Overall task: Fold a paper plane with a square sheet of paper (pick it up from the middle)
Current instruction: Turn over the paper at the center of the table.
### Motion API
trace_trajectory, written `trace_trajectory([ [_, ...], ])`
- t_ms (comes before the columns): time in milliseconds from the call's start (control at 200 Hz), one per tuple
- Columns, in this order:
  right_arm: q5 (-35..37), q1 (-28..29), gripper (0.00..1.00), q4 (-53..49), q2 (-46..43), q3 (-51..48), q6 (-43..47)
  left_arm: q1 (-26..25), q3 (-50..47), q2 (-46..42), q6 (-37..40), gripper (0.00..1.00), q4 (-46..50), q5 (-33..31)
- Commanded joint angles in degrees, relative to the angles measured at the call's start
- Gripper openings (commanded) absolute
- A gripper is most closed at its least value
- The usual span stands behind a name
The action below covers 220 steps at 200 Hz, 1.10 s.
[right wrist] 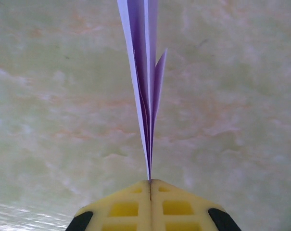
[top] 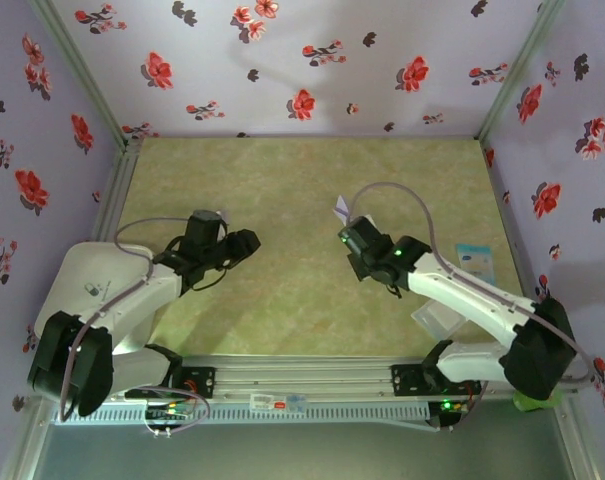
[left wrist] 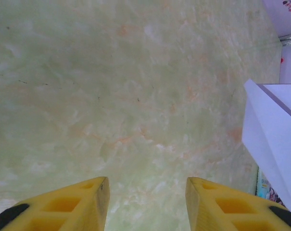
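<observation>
Paper plane [right wrist: 146, 72] folded, held edge-up over table [top: 282, 180], right of centre | right claw [right wrist: 150, 182] pinching its crease at the fingertips | left claw [left wrist: 145, 192] spread, empty, off to the left | risk: shallow pinch may let it slip or twist; fanned layers may spring open

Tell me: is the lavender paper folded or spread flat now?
Folded. The paper plane shows edge-on as several narrow layers, pinched in the shut right gripper.
</observation>
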<state>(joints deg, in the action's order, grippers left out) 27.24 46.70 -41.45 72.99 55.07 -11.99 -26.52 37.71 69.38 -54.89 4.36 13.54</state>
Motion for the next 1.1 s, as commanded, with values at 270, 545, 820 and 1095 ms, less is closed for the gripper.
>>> trace_trajectory([
  [270, 14.4, 10.7, 0.00, -14.7, 16.9, 8.1, -4.5, 2.2, -0.8, -5.9, 2.2, 0.48, 3.3, 0.4],
  [545, 1.2, 19.1, 0.05, -8.9, 26.2, 10.6, -3.5, 4.7, -2.1, -10.6, 1.9, 0.48, 7.9, -1.0],
  [820, -27.2, 12.9, 0.38, 3.3, 19.3, 7.4, -7.9, 6.6, 0.2, -10.2, 2.2, 0.52, 8.1, 2.1],
  [1095, -46.0, -4.8, 0.33, 18.4, 11.1, -4.1, -18.7, 7.8, 3.8, -7.8, 6.0, 0.65, 5.0, 8.4],
])
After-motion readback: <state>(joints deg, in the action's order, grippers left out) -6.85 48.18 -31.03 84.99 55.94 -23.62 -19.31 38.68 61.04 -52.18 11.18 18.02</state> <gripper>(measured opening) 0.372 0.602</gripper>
